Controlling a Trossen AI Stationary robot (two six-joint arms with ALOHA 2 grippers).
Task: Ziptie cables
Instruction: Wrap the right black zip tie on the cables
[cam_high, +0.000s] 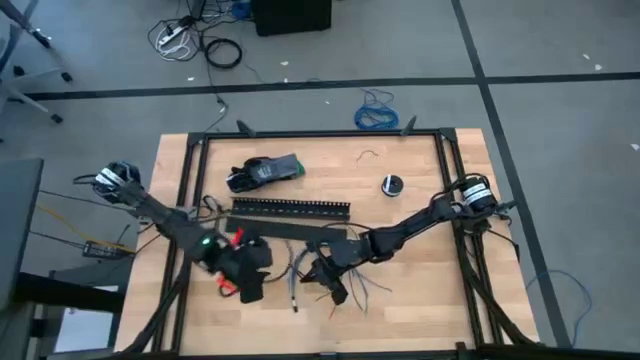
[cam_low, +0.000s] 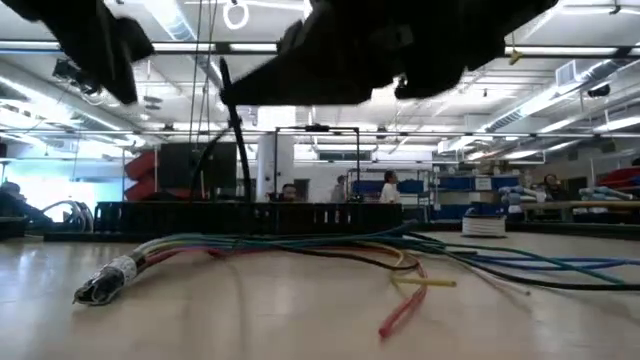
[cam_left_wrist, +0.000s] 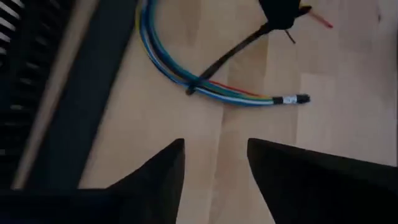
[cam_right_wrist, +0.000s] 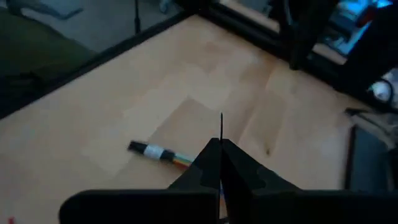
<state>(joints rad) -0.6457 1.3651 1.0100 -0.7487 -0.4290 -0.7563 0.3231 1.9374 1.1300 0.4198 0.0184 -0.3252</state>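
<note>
Overhead, table-level, 2 wrist views share cables (cam_high: 300, 262).

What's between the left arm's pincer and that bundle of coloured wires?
Only bare wooden table. The left wrist view shows the left pincer open above it, with the cables, wrapped by a ziptie, lying beyond.

From my remote station I saw a grey floor (cam_high: 560, 60) crossed by dark tape lines, loose cords (cam_high: 190, 40) lying about, long ceiling lights (cam_low: 560, 95), people (cam_low: 387, 187) standing beyond.
</note>
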